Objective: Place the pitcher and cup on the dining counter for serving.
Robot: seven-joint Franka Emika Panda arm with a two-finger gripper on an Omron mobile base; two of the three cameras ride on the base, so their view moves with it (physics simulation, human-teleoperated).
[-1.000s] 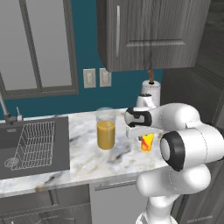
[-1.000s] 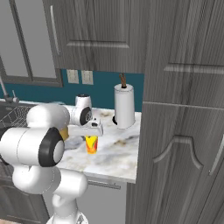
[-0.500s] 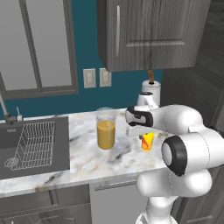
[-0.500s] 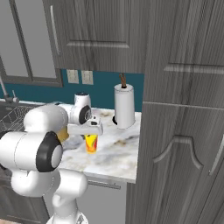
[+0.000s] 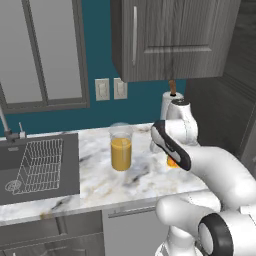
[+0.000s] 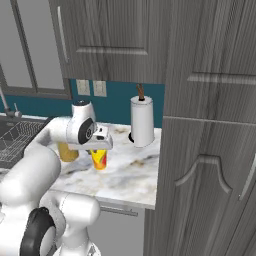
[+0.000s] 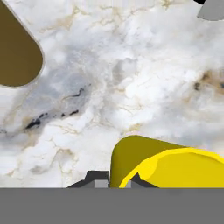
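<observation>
The cup (image 6: pixel 99 159), a small yellow tumbler with red-orange marks, is at the marble counter (image 6: pixel 130 172), right of the pitcher. My gripper (image 6: pixel 100 148) comes down on it from above and is shut on its rim. In the hand view the cup's yellow rim (image 7: pixel 175 168) sits right at my gripper (image 7: pixel 116 179). In the left base view only an orange bit of the cup (image 5: pixel 171 162) shows behind my forearm. The pitcher (image 5: pixel 121 149), tall clear glass with amber liquid, stands free left of the cup; the pitcher (image 6: pixel 65 151) is partly behind my arm. The dining counter is out of view.
A white paper-towel roll (image 6: pixel 142 121) stands at the back of the counter, right of the cup. A dark sink with a wire rack (image 5: pixel 36 165) lies at the counter's left. Tall dark grey cabinets (image 6: pixel 210 150) close off the right side, with upper cabinets overhead.
My forearm has swung lower and across, and now covers most of the cup in the left base view. The gripper stays shut on the cup and has lifted it a little. The pitcher has not moved.
</observation>
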